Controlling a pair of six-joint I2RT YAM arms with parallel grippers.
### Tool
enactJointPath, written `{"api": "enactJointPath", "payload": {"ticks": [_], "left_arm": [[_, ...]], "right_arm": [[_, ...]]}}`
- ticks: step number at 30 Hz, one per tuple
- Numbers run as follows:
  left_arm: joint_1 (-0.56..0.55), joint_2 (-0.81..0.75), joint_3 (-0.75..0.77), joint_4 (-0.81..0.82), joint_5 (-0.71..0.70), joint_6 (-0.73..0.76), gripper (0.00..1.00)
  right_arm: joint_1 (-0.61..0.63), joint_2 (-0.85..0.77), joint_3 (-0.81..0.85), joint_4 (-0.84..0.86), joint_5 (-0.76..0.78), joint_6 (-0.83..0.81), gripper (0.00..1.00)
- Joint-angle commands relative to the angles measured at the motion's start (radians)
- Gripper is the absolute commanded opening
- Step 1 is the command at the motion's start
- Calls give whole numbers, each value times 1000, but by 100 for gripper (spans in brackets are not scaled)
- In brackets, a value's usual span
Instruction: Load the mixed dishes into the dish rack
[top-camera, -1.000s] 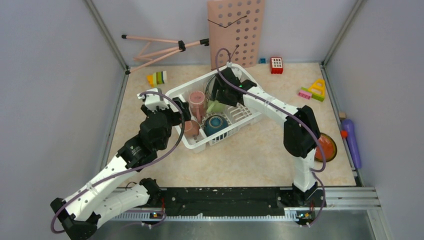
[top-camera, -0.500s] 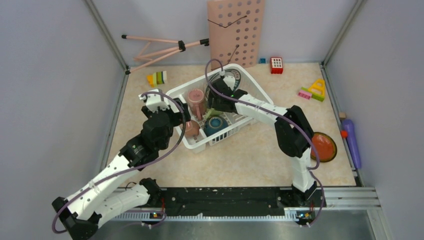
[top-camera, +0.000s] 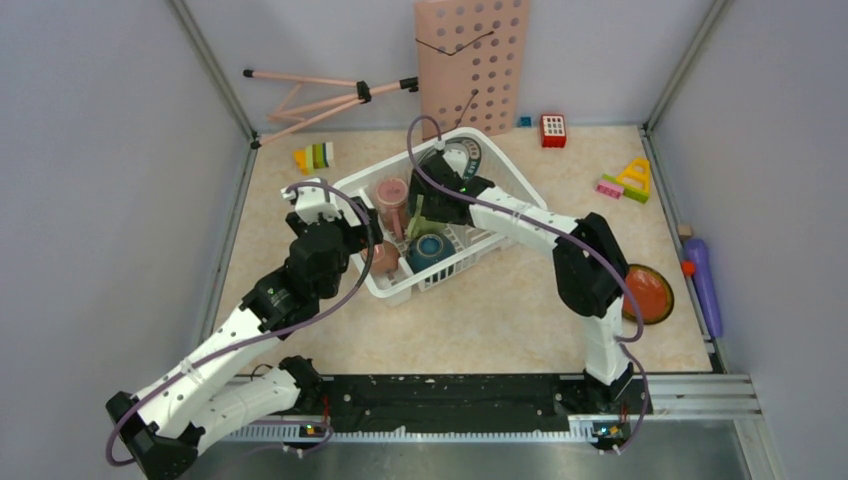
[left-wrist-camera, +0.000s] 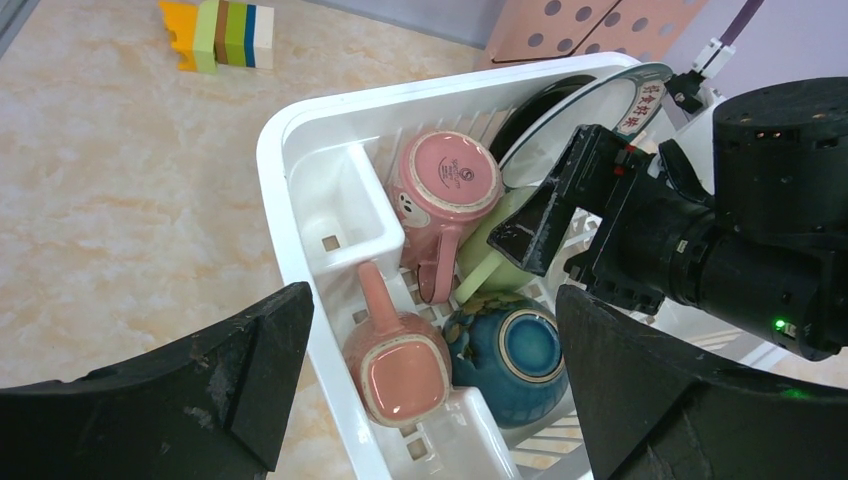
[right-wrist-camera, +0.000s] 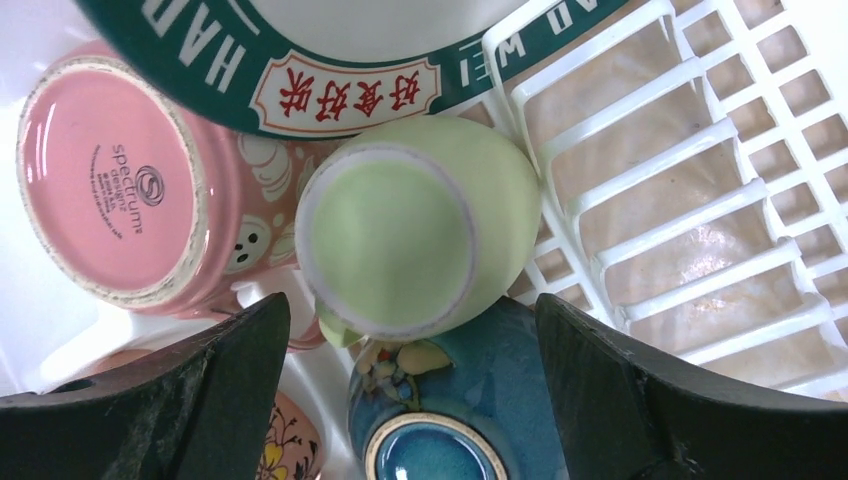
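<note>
The white dish rack stands at an angle in the middle of the table. In it lie two upturned pink cups, a light green mug, the upturned blue bowl and the teal-rimmed plate, which stands on edge. My right gripper hangs open and empty inside the rack, just above the green mug and the blue bowl. My left gripper is open and empty above the rack's near-left corner, over the nearer pink cup. An orange plate lies on the table at the right.
A pink perforated board and a folded tripod lean at the back wall. Toy blocks lie at the back left, back centre and back right. A purple cylinder lies along the right wall.
My right gripper has moved left and down into the rack, from its back part to above the green mug. My left arm has hardly moved.
</note>
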Motion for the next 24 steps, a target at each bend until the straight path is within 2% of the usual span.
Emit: {"api": "enactJointPath", "payload": {"ticks": [1, 8, 16, 20, 24], "left_arm": [[5, 5, 0, 13, 10, -15, 96], [7, 17, -5, 24, 38, 2, 96], [10, 9, -16, 45, 189, 148, 98], [9, -5, -34, 65, 196, 142, 98], [11, 9, -35, 71, 226, 116, 98]], "right_arm": [[15, -83, 71, -24, -4, -8, 90], [15, -203, 40, -51, 74, -98, 90], [-56, -559, -244, -1, 161, -243, 89], [-159, -709, -358, -93, 194, -219, 89], [-337, -845, -515, -138, 103, -178, 89]]}}
